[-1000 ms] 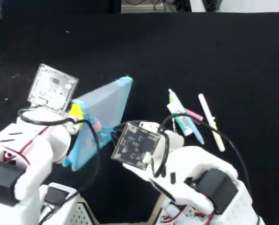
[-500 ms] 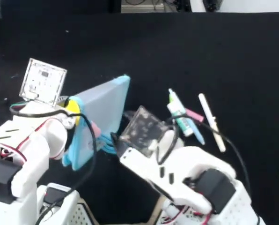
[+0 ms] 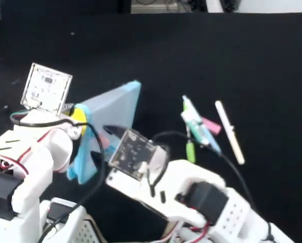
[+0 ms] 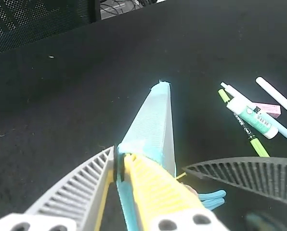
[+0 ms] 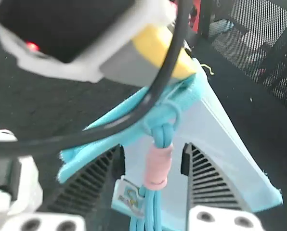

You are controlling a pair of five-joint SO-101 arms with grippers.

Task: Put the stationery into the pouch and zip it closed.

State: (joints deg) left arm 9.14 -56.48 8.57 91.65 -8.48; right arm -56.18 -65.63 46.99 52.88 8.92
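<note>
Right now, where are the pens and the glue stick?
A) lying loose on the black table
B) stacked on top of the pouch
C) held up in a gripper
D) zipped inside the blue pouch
A: the glue stick and the white pen lie flat on the black table, off to one side of the blue pouch.

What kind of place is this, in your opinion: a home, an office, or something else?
Probably a robotics lab or workshop: a table covered in black cloth, loose cables past its far edge, and black mesh, perhaps a chair back, behind it.
</note>
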